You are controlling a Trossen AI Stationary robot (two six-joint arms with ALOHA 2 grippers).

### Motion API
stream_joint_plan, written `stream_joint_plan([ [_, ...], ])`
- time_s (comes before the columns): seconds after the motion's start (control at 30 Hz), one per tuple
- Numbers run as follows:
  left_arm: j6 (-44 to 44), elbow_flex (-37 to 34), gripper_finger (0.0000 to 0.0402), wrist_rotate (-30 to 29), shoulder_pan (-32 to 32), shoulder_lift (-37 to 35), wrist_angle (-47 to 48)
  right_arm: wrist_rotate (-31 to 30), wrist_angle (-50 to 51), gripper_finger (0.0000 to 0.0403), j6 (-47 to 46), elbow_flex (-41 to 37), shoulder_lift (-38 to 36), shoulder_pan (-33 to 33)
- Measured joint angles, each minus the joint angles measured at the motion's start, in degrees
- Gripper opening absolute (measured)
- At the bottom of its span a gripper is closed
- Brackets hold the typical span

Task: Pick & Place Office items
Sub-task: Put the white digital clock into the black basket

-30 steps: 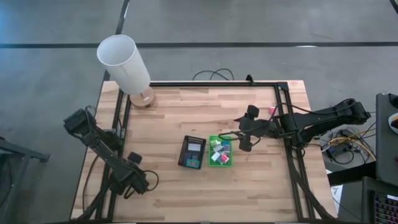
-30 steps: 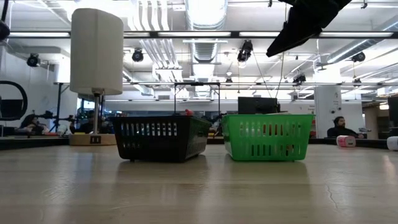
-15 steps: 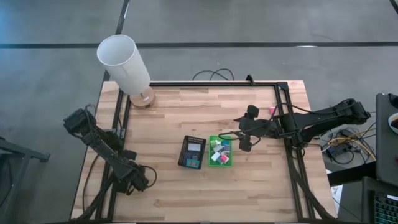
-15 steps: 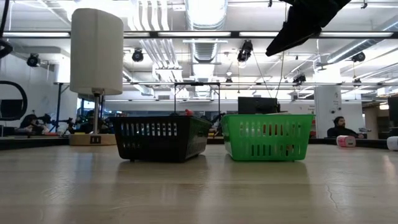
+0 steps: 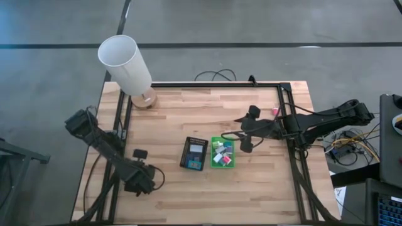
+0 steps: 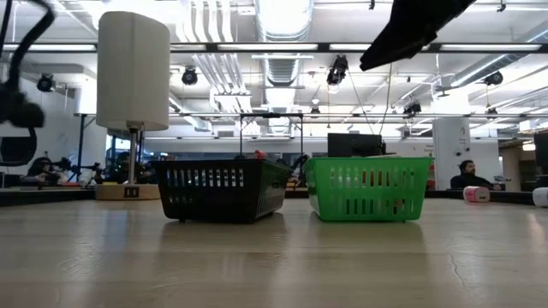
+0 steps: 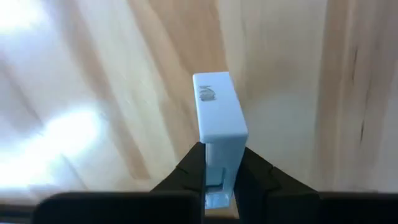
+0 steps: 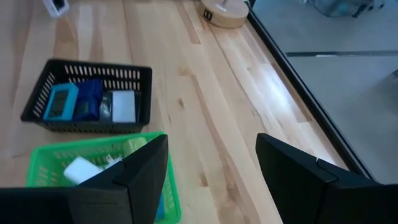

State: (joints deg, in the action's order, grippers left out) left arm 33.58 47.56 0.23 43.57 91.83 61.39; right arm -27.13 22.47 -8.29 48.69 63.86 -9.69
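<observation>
Left pincer (image 5: 139, 183) sits low-left in the high view, near the counter's (image 5: 188, 119) front-left edge, clamped on a small pale-blue block (image 7: 217, 115) that sticks out past its fingertips over bare wood. Right pincer (image 5: 248, 129) hangs right of centre, just beside the upper-right corner of the green basket (image 5: 222, 153), fingers spread partway with nothing between them. Black basket (image 5: 194, 154) sits just left of the green one at mid-counter; the two are close, side by side. Both hold loose office items (image 5: 219, 151): white, pink, teal pieces in green, teal and dark-blue plus one white in black. White lamp (image 5: 125, 64) stands at the upper-left corner. A small pink item (image 5: 275, 111) lies near the right rail. Open wood along the front strip and the whole upper-middle band.
</observation>
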Motion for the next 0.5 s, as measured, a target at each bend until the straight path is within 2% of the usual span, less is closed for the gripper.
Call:
stream_joint_plan([
  [0.23, -4.5, 4.9, 0.0048, -9.2, -5.6, 0.0, 0.1, 0.0, -2.1, 0.024, 0.0, 0.0, 0.0, 0.0],
  [0.33, -6.5, 7.2, 0.0048, -15.7, -7.9, 0.0, 0.1, -0.5, -2.1, 0.024, -0.3, 0.0, 0.0, 0.0],
  [0.5, -12.0, 11.7, 0.0048, -26.6, -10.5, 0.0, 0.2, -5.1, -1.9, 0.024, -3.0, 0.0, 0.0, 0.0],
])
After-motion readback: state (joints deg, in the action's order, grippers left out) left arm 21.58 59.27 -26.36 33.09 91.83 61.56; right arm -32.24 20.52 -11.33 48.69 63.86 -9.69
